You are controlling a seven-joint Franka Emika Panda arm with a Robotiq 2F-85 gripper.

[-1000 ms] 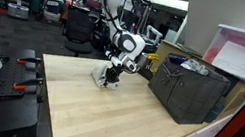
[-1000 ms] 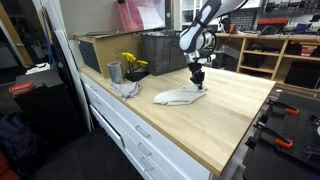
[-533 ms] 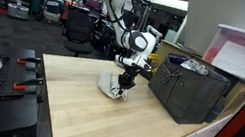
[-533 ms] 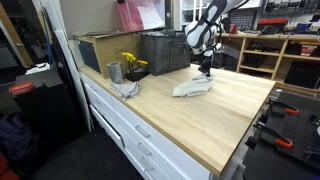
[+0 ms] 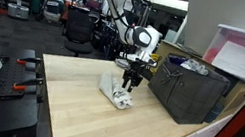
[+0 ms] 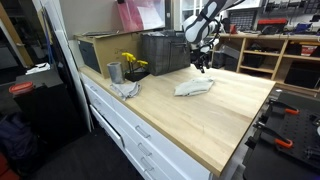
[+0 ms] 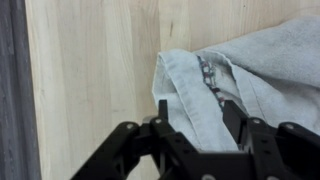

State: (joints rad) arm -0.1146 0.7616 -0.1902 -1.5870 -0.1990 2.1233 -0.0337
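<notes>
The wooden counter carries a black crate at its far side. A grey cloth lies crumpled on the bare wood near the crate's front face, apart from it.

The gripper hangs over the cloth's edge on the crate's open side, pointing down. There is a gap of air between its fingertips and the fabric, so it holds nothing. The cloth's edge therefore lies below the gripper, with most of the fabric off to one side.

In an exterior view the cloth shows as a low, stretched heap. Its long axis runs roughly along the crate's front, and the gripper stands over the end that lies nearest the crate.

The wrist view shows what neither exterior view does. The gripper has its jaws spread apart, and a folded hem of the cloth runs up between the two fingers. Most of the fabric spreads to one side of the jaws, with plain wood on the other. Whether the dark strip at that view's edge is the crate cannot be told.
</notes>
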